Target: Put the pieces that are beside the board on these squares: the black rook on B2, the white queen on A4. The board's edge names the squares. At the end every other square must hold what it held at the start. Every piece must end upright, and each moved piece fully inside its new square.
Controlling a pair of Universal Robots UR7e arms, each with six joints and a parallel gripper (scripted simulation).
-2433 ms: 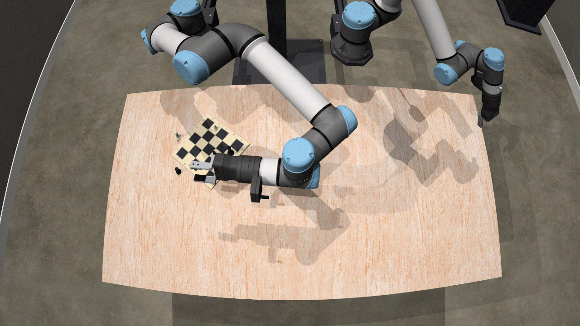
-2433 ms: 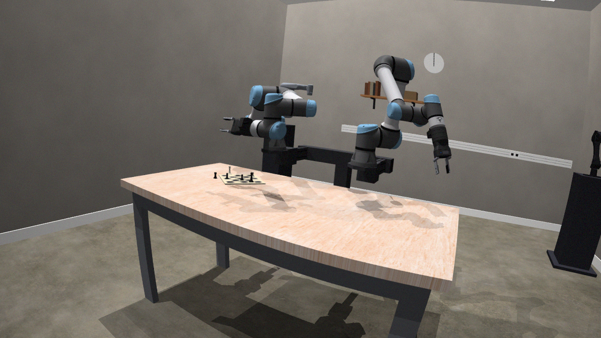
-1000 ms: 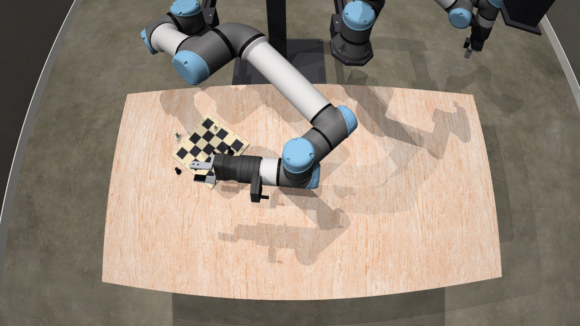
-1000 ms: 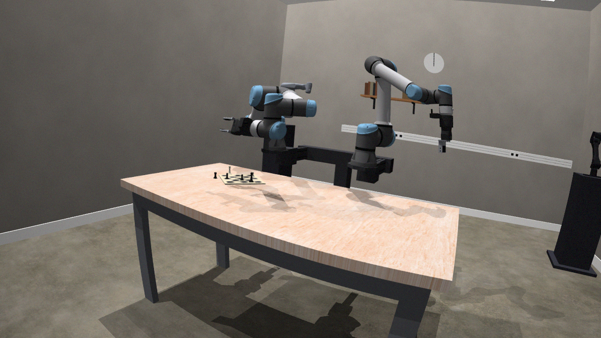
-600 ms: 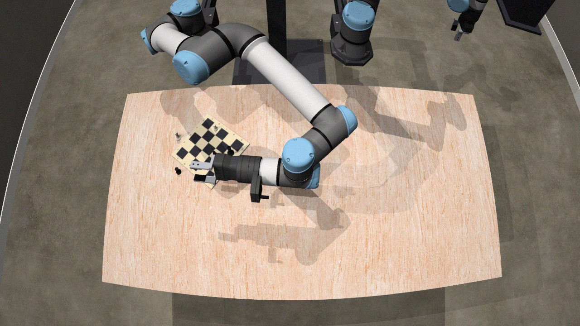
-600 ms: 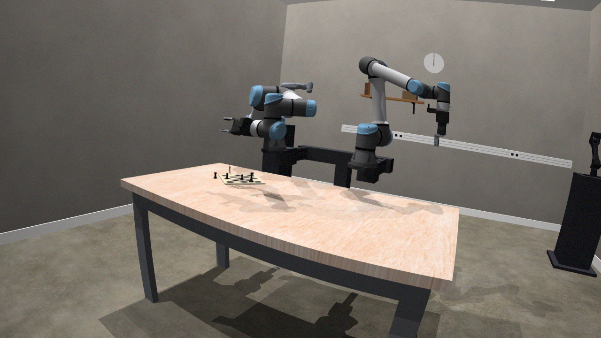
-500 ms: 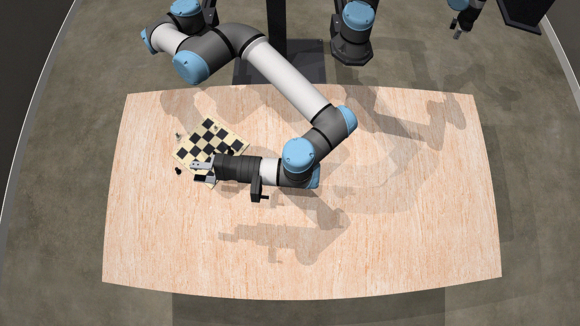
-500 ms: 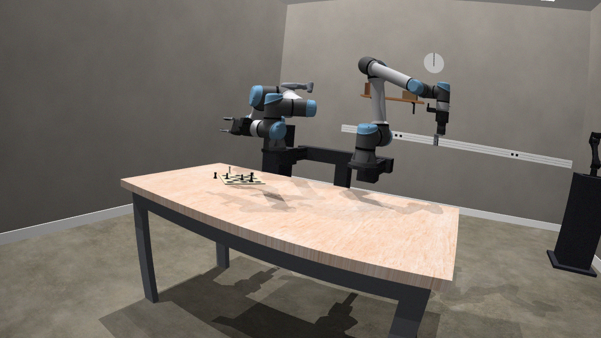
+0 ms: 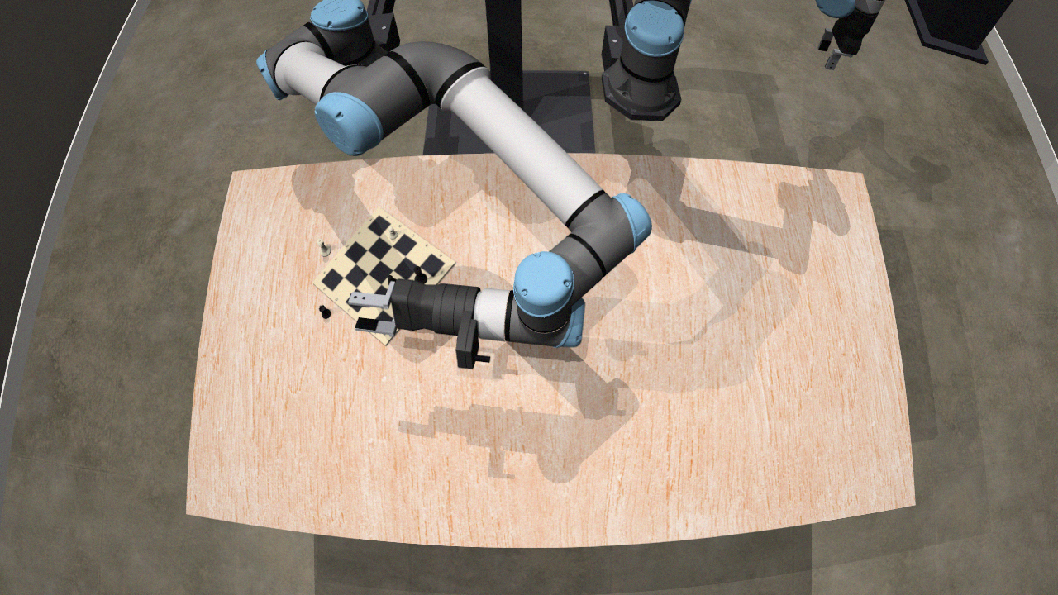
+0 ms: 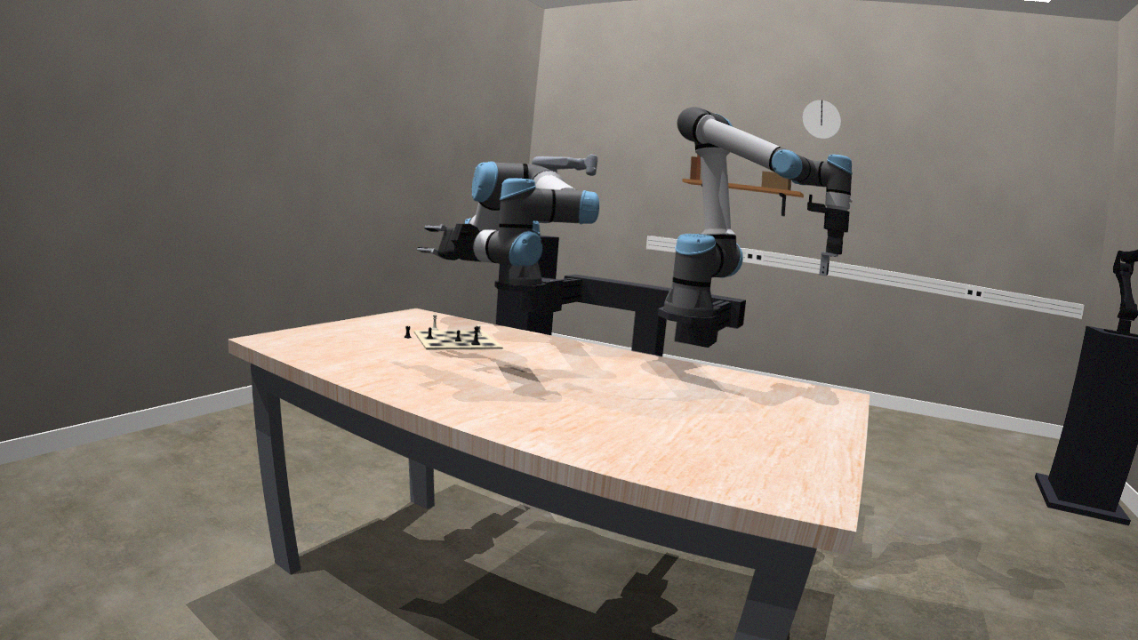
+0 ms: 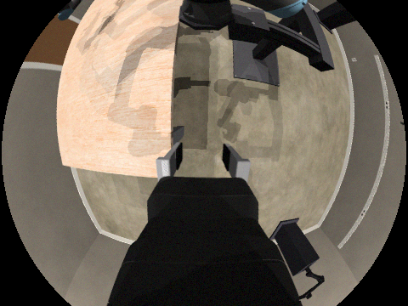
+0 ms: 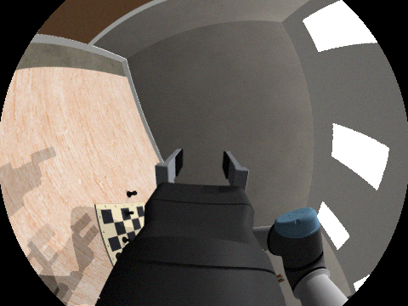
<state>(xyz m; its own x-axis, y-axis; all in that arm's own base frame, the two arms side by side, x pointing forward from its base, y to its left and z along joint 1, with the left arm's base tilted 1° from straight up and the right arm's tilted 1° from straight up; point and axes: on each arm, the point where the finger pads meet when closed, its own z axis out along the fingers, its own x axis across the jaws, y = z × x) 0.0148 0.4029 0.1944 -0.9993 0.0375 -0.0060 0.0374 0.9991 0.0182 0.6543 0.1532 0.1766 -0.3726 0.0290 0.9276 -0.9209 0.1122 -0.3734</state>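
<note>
Hanging high, the right gripper (image 9: 355, 311) (image 10: 422, 238) (image 12: 202, 158) was wide, as was the left gripper (image 9: 828, 53) (image 10: 824, 268) (image 11: 202, 151). The black rook (image 9: 324, 311) (image 10: 407, 332) (image 12: 132, 194) and white queen (image 9: 324, 248) (image 10: 434, 320) stood beside the board (image 9: 319, 282) (image 10: 456, 348) (image 12: 100, 212).
</note>
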